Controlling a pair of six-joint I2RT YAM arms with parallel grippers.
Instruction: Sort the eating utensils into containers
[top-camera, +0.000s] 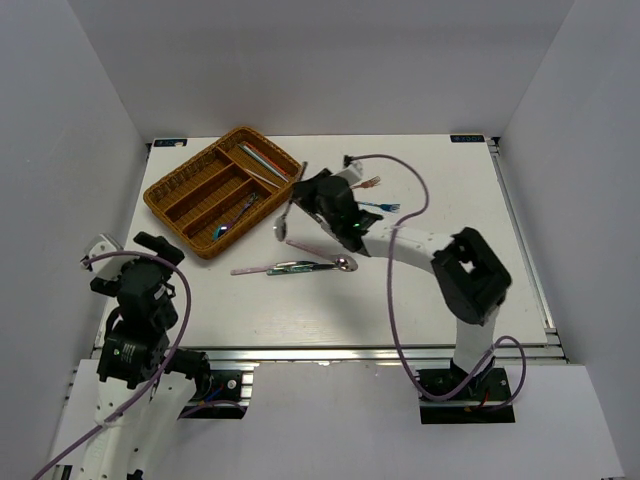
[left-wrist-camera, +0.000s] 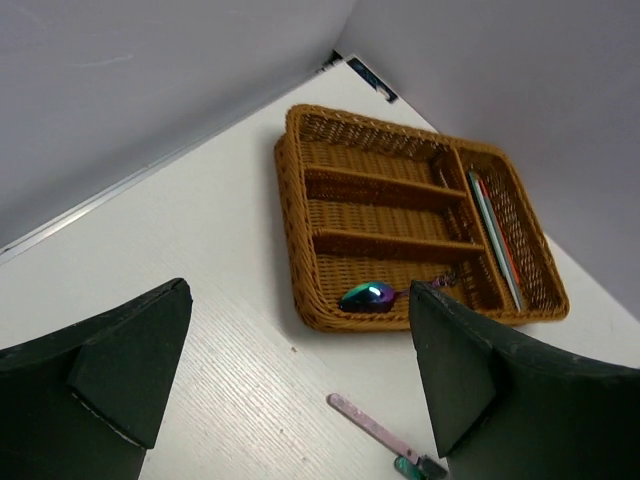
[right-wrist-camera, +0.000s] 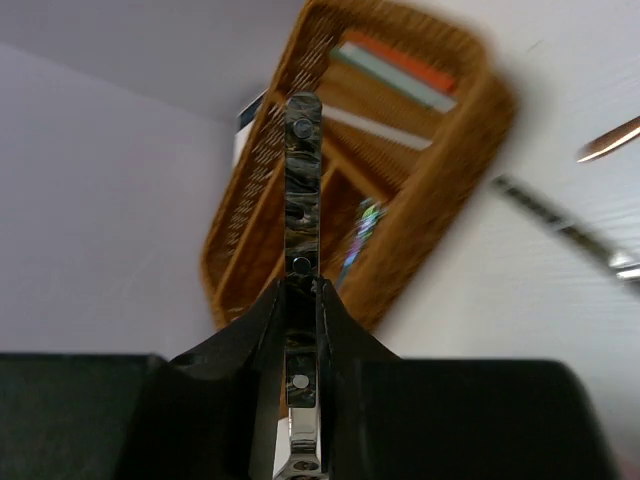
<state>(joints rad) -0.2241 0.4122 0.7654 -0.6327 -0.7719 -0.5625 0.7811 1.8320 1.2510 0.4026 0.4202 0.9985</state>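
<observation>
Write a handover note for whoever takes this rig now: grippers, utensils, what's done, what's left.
Left gripper open, empty, short of the wicker tray. Right gripper shut on a silver spoon, held beside the tray.
Done: iridescent spoon in a long compartment; green and red sticks in the end compartment.
Left: the held spoon, then the pink utensil, green utensil and second silver spoon mid-table, plus a rose-gold piece and a blue piece farther back.

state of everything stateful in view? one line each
wicker tray: partly filled.
left hand: open, empty.
right hand: shut on silver spoon.
silver spoon: gripped, beside the wicker tray.
iridescent spoon: in tray.
chopsticks: in tray's end compartment.
pink utensil: loose on table.
green utensil: loose on table.
</observation>
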